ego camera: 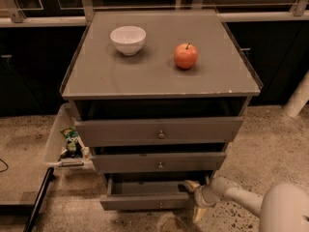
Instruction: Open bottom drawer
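The bottom drawer (140,202) is the lowest and narrowest grey front of three, with a small round knob (161,205). It stands pulled out a short way, and its plain grey inside shows behind the front panel. My gripper (194,199) is at the right end of that front panel, reaching in from the lower right. One pale finger (189,184) is inside the drawer and the other (198,213) hangs in front of the panel. The fingers are spread apart.
The mid drawer (159,162) and the top drawer (159,129) also stand slightly out. A white bowl (128,38) and a red apple (186,55) sit on the cabinet top (96,76). A clear bin (55,144) with a snack bag is to the left. A white pole (298,98) is to the right.
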Robot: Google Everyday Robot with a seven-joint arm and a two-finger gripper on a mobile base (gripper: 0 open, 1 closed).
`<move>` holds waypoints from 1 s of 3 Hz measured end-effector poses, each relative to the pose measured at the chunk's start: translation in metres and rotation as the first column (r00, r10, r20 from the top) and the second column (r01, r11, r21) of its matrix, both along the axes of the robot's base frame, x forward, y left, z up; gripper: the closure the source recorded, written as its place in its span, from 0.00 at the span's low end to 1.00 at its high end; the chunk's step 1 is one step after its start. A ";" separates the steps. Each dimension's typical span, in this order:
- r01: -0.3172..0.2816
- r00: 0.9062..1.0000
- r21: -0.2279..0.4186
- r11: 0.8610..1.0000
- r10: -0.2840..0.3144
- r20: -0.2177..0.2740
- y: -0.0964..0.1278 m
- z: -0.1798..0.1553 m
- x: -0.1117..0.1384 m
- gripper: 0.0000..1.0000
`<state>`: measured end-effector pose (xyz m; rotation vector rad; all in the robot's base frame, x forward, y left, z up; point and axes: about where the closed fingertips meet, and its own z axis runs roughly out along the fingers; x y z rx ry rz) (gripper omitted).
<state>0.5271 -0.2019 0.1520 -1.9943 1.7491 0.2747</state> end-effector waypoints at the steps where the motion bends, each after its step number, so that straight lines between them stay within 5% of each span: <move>1: 0.000 1.000 0.000 1.000 0.000 0.000 0.000 0.000 0.000 0.19; 3: 0.000 1.000 0.000 1.000 0.000 0.000 0.000 0.000 0.000 0.66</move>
